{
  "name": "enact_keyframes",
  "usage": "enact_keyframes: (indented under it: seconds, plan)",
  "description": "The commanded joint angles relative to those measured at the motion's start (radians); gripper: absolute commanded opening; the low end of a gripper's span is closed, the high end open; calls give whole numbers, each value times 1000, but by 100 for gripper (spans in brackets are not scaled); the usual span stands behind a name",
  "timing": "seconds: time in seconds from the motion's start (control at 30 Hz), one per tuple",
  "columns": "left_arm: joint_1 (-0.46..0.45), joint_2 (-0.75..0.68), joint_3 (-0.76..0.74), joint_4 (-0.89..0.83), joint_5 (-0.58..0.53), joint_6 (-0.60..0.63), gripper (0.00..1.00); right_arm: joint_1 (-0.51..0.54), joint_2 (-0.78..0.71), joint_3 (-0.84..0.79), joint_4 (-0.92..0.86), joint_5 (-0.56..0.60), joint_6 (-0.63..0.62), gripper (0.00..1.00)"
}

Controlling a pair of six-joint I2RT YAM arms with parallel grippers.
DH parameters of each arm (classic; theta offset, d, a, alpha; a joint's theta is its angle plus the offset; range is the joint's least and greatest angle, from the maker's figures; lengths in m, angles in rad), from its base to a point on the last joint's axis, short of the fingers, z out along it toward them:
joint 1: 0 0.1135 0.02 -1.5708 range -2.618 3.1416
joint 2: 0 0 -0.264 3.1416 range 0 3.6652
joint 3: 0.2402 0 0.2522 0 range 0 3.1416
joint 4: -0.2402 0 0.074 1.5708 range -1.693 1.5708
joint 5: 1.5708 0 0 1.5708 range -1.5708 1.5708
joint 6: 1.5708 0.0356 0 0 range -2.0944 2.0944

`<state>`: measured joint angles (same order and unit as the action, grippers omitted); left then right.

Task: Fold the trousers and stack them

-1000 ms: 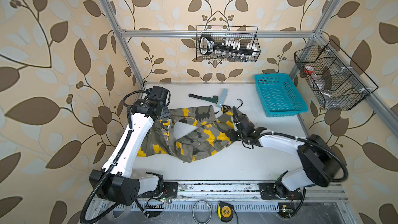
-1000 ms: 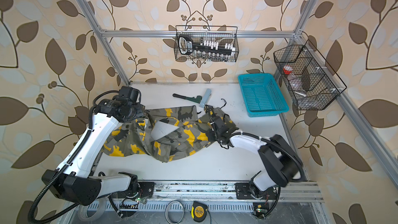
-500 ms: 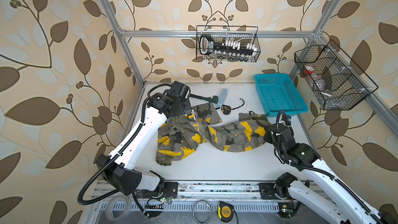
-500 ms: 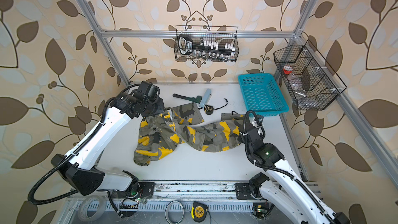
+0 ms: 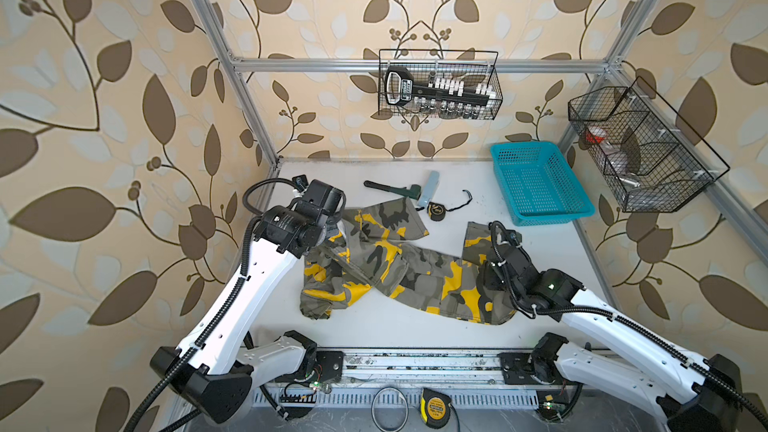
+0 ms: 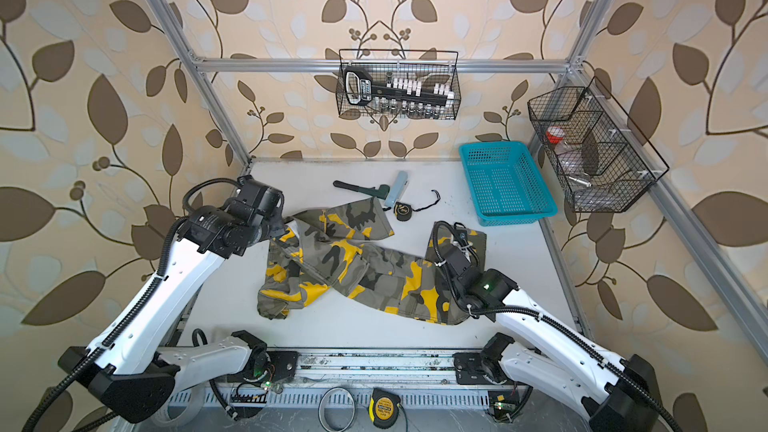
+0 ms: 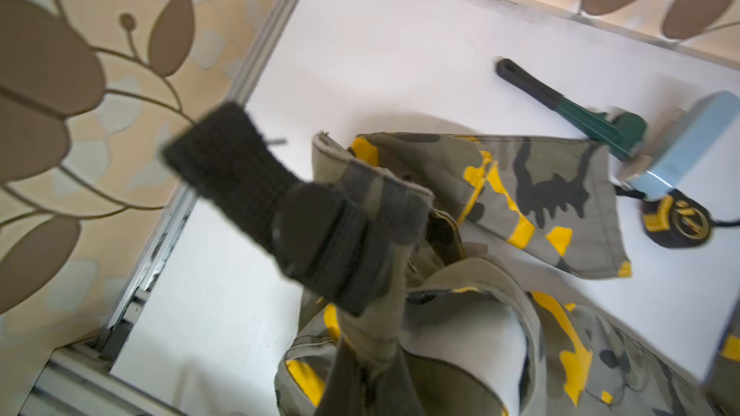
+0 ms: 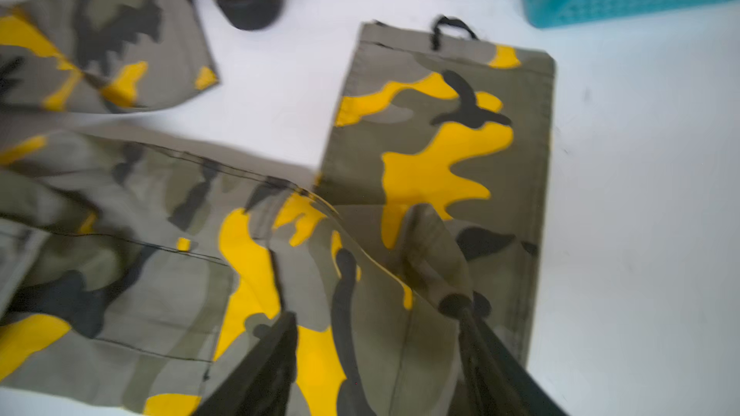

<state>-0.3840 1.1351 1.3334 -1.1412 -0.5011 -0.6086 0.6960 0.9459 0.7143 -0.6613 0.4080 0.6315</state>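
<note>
On the far wall a wire rack (image 5: 438, 85) is hanging, holding a black bar set with white-capped pieces. Right of it, a blue basket (image 5: 540, 184) is sitting at the far right of the tabletop (image 5: 415, 334), its perforated floor showing. On the right wall a wire bin (image 5: 640, 155) is carrying a red-topped item and something metallic, both too small to name.

Along the far tabletop, from the left, a wrench (image 5: 395, 189), a pale block (image 5: 430, 189) and a black tape (image 5: 437, 211) with its cord are lying just beside one another. One trouser leg is reaching up to them, its hem ending beside the block and tape. A yellow tape (image 5: 435, 403) is lying below the near rail.

The trousers (image 5: 399, 268) are sprawling across the middle of the tabletop, bunched at the left and stretching right. At their far-left end the left tool (image 7: 352, 258) is pinching a thick edge of the cloth and holding it off the tabletop. At the right end the right tool (image 8: 370, 310) is hanging over the other leg with its fingers (image 8: 276, 354) spread, cloth lying under the gap. Whether they are touching it I cannot tell. Beyond this tool the leg's end is lying flat, pointing far toward the blue basket but apart from it.
</note>
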Motion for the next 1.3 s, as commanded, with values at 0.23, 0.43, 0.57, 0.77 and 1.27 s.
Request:
enact_keyframes:
  seconds: [0.23,0.43,0.57,0.77,1.27]
  plan:
    - [71,-57,-100,-17,-104,-58,0,5,588,358,428,-274,-366,85]
    - [70,-15,-68,-12,-41,-26,0,-17,937,614,464,-298,-402,91]
    - [70,23,-26,-6,3,-3,0,-12,1105,760,431,-248,-427,91]
    - [70,69,20,12,34,32,0,5,1249,823,392,-210,-442,89]
    - [71,110,106,13,24,96,0,20,1100,595,389,-164,-360,0]
